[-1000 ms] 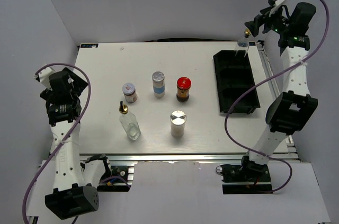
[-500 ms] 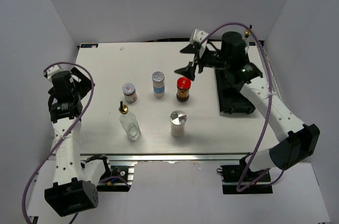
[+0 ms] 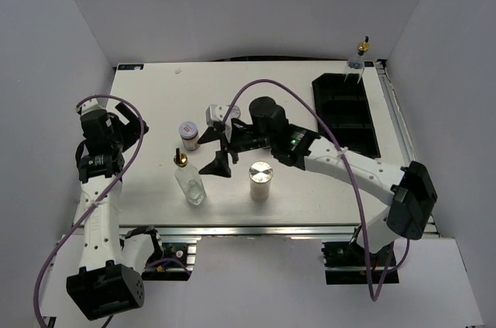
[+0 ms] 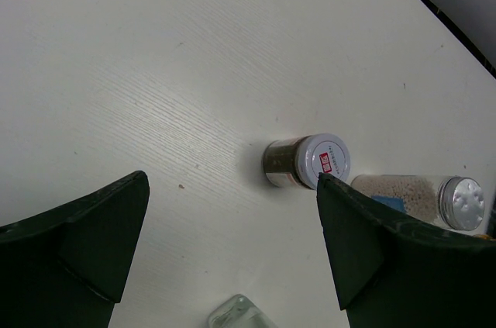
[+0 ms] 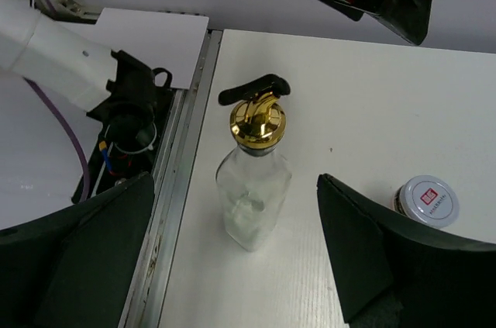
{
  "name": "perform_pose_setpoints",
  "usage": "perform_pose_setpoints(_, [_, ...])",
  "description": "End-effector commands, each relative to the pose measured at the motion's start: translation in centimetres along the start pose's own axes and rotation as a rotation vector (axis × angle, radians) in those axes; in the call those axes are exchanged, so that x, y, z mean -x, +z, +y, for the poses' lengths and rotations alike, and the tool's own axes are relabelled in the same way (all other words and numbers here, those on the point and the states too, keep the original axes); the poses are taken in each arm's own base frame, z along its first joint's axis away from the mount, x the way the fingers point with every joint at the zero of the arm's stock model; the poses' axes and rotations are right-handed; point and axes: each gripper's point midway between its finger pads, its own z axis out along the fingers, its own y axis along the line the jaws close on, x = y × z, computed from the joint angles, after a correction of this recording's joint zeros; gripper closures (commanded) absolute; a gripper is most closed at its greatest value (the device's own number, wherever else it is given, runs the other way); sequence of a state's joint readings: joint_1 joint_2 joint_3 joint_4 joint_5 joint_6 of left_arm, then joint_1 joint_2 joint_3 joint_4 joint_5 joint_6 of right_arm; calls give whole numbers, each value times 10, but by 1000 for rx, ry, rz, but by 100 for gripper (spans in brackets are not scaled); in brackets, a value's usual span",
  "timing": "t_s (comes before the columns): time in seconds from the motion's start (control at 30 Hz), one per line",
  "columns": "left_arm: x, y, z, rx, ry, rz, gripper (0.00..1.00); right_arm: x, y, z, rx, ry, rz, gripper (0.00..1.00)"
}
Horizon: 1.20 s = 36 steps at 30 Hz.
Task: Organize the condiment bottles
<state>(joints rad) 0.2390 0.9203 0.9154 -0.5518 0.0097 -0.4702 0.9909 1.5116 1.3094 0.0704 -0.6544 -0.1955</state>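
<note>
Presently: right claw (image 3: 215, 153) wide open, empty, just beside upright gold-topped glass bottle (image 5: 253, 188) on worktop (image 3: 147, 95); left claw (image 4: 229, 212) wide open, empty, apart from red-and-white-lidded jar (image 4: 308, 162); second glass bottle (image 3: 355, 69) at far end of black tray (image 3: 324, 103).

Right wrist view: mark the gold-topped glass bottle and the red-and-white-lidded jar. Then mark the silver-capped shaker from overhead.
gold-topped glass bottle (image 5: 254, 192), right wrist view, on its glass body.
red-and-white-lidded jar (image 5: 431, 200), right wrist view, on its lid.
silver-capped shaker (image 3: 261, 172), top external view, on its cap.
</note>
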Motion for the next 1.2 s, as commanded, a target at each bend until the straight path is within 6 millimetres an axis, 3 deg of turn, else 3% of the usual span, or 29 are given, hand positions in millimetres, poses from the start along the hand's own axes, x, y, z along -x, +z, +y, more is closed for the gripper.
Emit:
perform_pose_setpoints(0.0, [2,-2,-6,-39,15,-18,2,18,17,-16,-79,24,-93,11])
perform_pose_setpoints(0.37, [-4,3,-4,-37,18,2,2,-9,71,-17,-29,106,-85,11])
perform_pose_setpoints(0.53, [-5,4,-1,-19,21,1,2,-14,90,-17,6,134,-95,18])
perform_pose_setpoints(0.67, [-7,5,1,-14,20,10,2,-14,100,-14,33,126,-108,36])
perform_pose_setpoints(0.77, [-9,6,3,-7,22,15,2,-16,101,-11,57,124,-111,56])
perform_pose_setpoints(0.87, [-9,6,4,4,24,19,2,-12,98,-8,66,112,-110,78])
perform_pose_setpoints(0.93, [-9,6,5,4,23,20,2,-6,94,-7,66,103,-108,98])
perform_pose_setpoints(1.03, [-5,5,9,32,23,0,2,19,83,2,92,73,-138,100])
perform_pose_setpoints(1.1, [-4,4,11,46,25,-7,2,32,76,-4,65,21,-143,100])
perform_pose_setpoints(1.13, [-3,4,12,52,25,-10,2,54,70,-14,22,-21,-167,100])
perform_pose_setpoints(1.17, [-2,3,13,58,25,-13,2,57,66,-17,15,-11,-144,100])
